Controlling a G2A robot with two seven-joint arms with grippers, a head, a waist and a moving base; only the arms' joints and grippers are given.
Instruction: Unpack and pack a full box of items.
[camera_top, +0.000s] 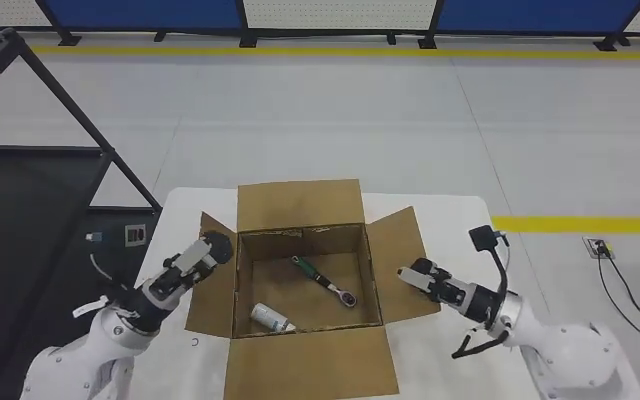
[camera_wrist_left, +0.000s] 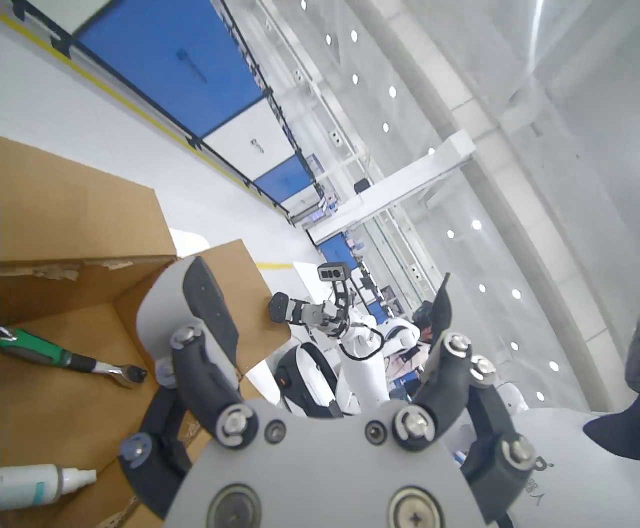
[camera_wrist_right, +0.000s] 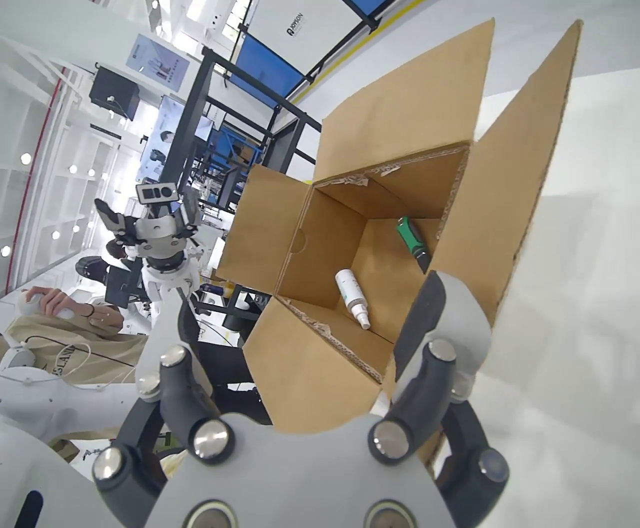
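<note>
An open cardboard box stands mid-table with all its flaps spread. Inside lie a green-handled ratchet wrench and a white spray bottle, both also in the left wrist view, wrench and bottle, and in the right wrist view, wrench and bottle. My left gripper hovers at the left flap's outer edge, open and holding nothing. My right gripper is at the right flap's outer edge, open and holding nothing.
The white table has bare strips on both sides of the box and behind it. A black metal frame stands off the table's left side. The front flap reaches the near table edge.
</note>
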